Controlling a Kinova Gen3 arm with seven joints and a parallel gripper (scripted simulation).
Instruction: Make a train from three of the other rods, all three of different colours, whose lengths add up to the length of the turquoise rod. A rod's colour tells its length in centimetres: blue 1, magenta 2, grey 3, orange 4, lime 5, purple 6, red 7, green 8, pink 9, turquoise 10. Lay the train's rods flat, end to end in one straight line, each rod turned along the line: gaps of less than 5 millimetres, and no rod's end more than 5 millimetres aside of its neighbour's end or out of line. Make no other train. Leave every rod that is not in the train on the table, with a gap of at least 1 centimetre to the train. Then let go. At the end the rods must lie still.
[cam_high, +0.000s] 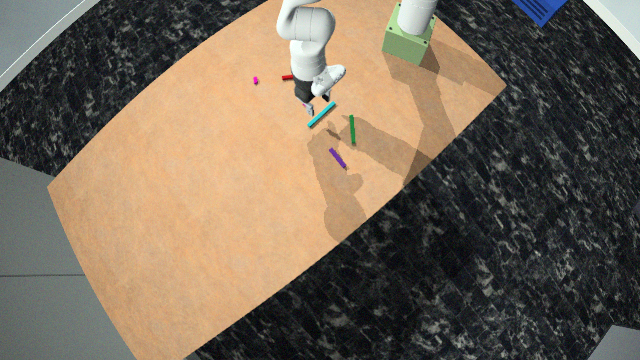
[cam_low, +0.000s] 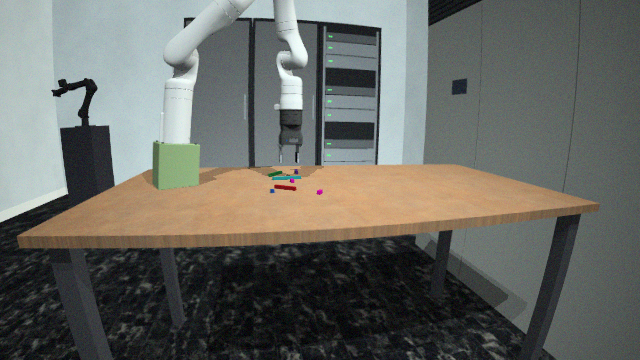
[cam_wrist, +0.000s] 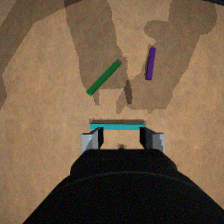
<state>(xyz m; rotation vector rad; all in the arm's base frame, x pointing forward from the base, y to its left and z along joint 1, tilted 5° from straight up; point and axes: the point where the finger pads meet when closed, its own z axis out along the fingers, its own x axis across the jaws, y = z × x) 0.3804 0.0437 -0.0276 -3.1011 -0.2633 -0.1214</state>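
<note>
Tool (cam_wrist: 121, 138) wide above flat turquoise rod (cam_wrist: 117, 127)
</note>
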